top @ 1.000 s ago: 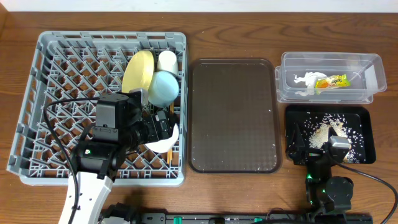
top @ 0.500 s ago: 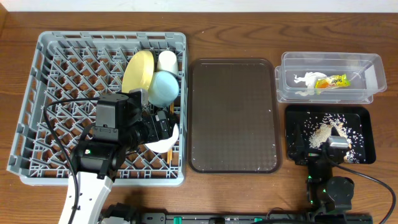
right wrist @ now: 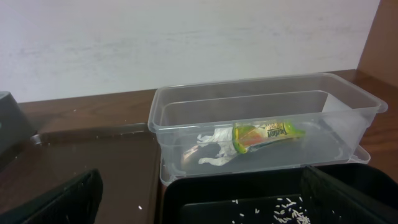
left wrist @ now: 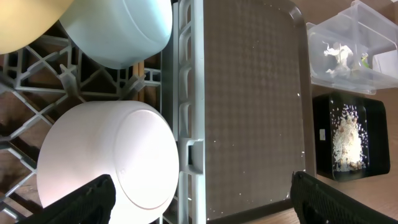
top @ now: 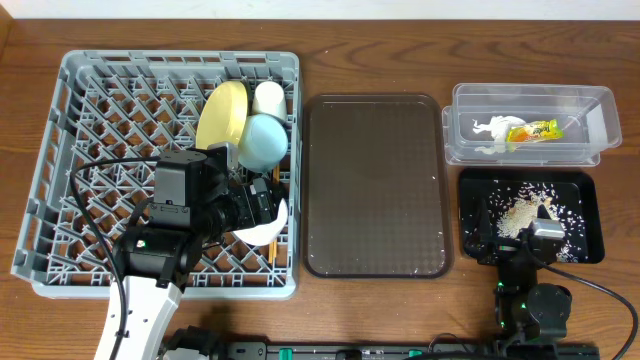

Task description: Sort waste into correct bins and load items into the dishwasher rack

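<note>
Looking down from overhead: the large square grey plastic rack (top: 120,62) takes the left of the wooden table (top: 380,60), and a flat brown serving tray (top: 375,185) lies just beside it, between the rack and the bins.
Rack load: the yellow round plate (top: 222,112) stands on edge near the far right corner. The small white cup (top: 268,97) and the light blue bowl (top: 265,140) are tucked against it.
Nearer in the rack: the white bowl (top: 268,228) sits by the right wall, and the thin wooden chopsticks (top: 272,254) peek out beneath it.
Left gripper (top: 258,205): over the rack, right above the white bowl, jaws spread.
Bins: the clear rectangular plastic tub (top: 530,89) holds the crumpled white paper napkin (top: 487,130) and the yellow-orange and green snack wrapper (top: 532,131). The shallow black rectangular tray (top: 478,190) in front of it carries the pale loose crumbs (top: 525,210).
Right gripper (top: 508,228): well above the black tray's near edge, jaws wide apart.
Left wrist view: the white bowl fills the lower left with its underside to the camera, against the rack wall, and the light blue bowl is above it. The two fingertips sit in the bottom corners, far apart. One overlaps the bowl's edge, and I cannot tell whether it touches.
Right wrist view: the tub is dead ahead, with the wrapper lying against the napkin. The black tray's rim and a few crumbs are at the bottom, and the fingertips are spread to both corners.
</note>
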